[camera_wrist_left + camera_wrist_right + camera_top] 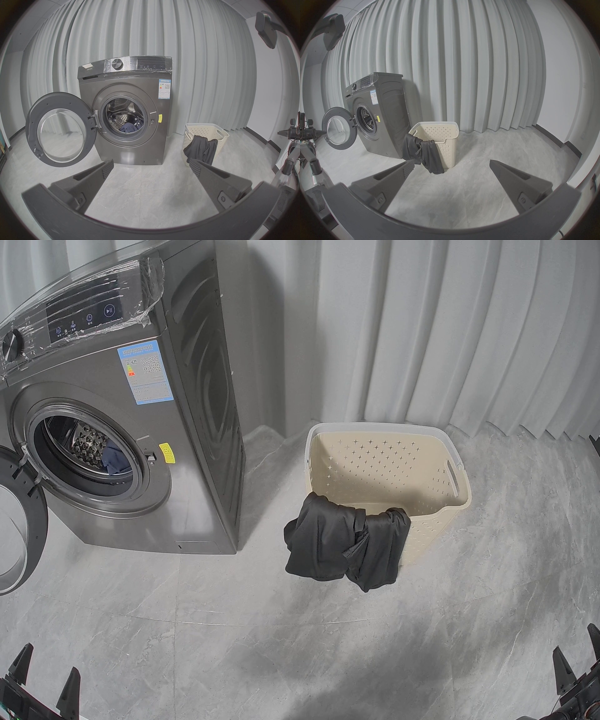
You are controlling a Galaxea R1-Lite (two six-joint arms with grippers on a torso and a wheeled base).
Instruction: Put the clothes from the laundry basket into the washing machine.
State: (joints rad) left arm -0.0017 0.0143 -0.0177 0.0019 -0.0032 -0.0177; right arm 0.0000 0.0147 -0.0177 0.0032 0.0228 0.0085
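One garment in the drum, one to go
We see a blue item (114,460) inside the washing machine (187,365), door (19,540) swung open; a dark garment (344,543) hangs over the laundry basket (381,426) front rim. Left gripper (150,162) and right gripper (450,162) both spread wide, empty, well apart from the basket

My left gripper (150,162), right gripper (451,162): matte dark grey. Fingers (87,181) wedge-shaped, tapering; ribbed pads (107,168) at tips. One screw (82,198) per finger base, I think. Curved grey bracket (150,225) behind.
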